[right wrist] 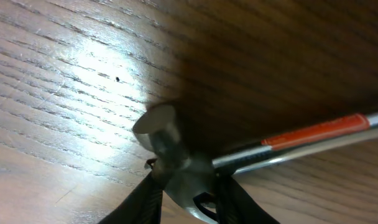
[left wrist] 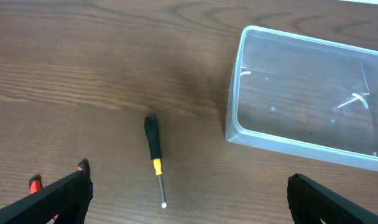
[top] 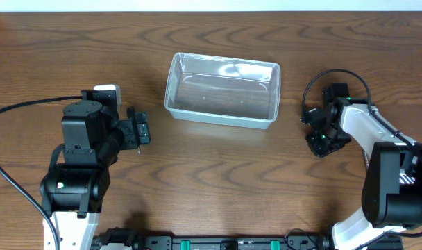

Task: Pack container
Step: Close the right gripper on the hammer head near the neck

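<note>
The container [top: 222,89] is a clear, shallow plastic tub at the table's back middle, with nothing in it. It also shows in the left wrist view [left wrist: 304,106]. My left gripper [left wrist: 189,180] is open wide and empty, and sits left of the tub [top: 139,132]. A screwdriver [left wrist: 153,146] with a black handle and yellow collar lies on the wood between its fingers. My right gripper [right wrist: 192,199] is shut on the metal head of a small hammer [right wrist: 170,149], whose handle with an orange band runs off to the right. That gripper sits right of the tub [top: 322,142].
A small red-tipped thing [left wrist: 35,183] peeks out behind my left finger; I cannot tell what it is. Cables [top: 30,104] trail from the left arm across the wood. The right arm's base [top: 398,194] fills the front right corner.
</note>
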